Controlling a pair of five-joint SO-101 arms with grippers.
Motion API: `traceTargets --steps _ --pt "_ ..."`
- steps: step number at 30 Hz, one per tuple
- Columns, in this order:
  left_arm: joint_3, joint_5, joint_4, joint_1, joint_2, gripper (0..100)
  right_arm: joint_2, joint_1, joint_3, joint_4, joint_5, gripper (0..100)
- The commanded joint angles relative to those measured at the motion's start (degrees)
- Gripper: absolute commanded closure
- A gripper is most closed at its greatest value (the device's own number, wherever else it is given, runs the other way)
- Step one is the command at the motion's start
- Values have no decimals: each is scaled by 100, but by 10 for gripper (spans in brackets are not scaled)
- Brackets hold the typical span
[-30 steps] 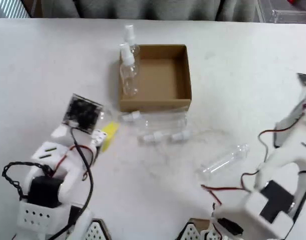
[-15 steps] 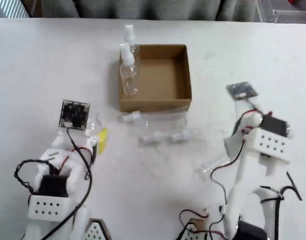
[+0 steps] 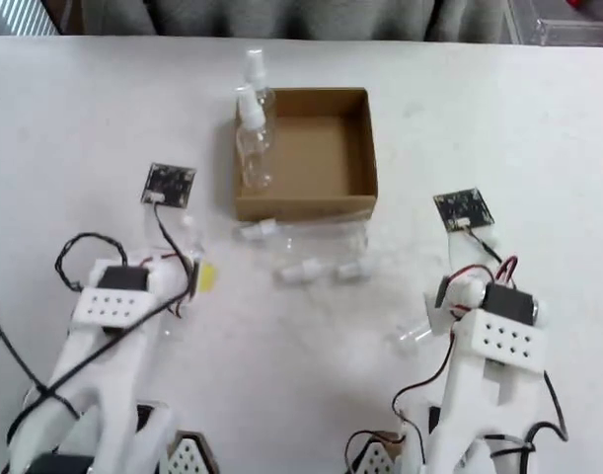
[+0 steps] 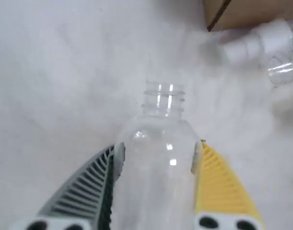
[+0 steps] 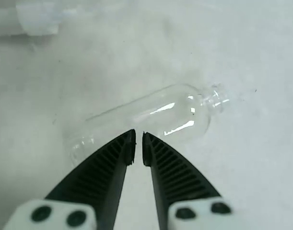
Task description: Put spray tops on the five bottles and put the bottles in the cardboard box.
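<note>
Gripping a held bottle [image 4: 163, 98] by its body, the left claw [image 4: 158, 149] has its grey and yellow fingers pressed against either side of the clear wall. The threaded neck points away from the claw and carries no top. Just past the neck lies a spray top [image 4: 254, 40], next to the open mouth of another clear bottle [image 4: 283, 72]. A corner of the box [image 4: 242, 12] stands right behind them.

The right claw [image 5: 136, 143] is narrowed to a slit and holds nothing. Its tips sit at the side of a loose bottle [image 5: 151, 115], which lies flat on the surface [image 5: 261, 167] with its neck also bare.

From above, the left arm [image 3: 113, 306] is at the near left, with its claw just left of the box's near-left corner. The right arm [image 3: 503, 336] is at the near right and partly covers the loose bottle, which lies well apart from the box on its near-right side.

The box sits at mid-surface, open side up. Two capped bottles are at its left wall, one [image 3: 252, 148] upright by the wall's middle and one [image 3: 257, 74] at the far-left corner. Whether they are inside the box I cannot tell.

Along the box's near wall lie three more white tops [image 3: 257, 230] [image 3: 301, 272] [image 3: 352, 269]. The clear bodies around them are too faint to make out.
</note>
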Motion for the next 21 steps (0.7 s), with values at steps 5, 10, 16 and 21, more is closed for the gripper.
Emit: traceTargets --steps 5,10,16,21 --pt "-431 26 -70 -31 303 743 -585 31 466 -514 -255 982" --pt "-466 -765 97 4 338 736 -655 31 466 -497 -255 982" --pt "-510 -1310 114 -13 347 736 -620 22 466 -497 -255 982" --pt "-993 -1679 721 -13 356 736 -611 22 475 -497 -255 982"
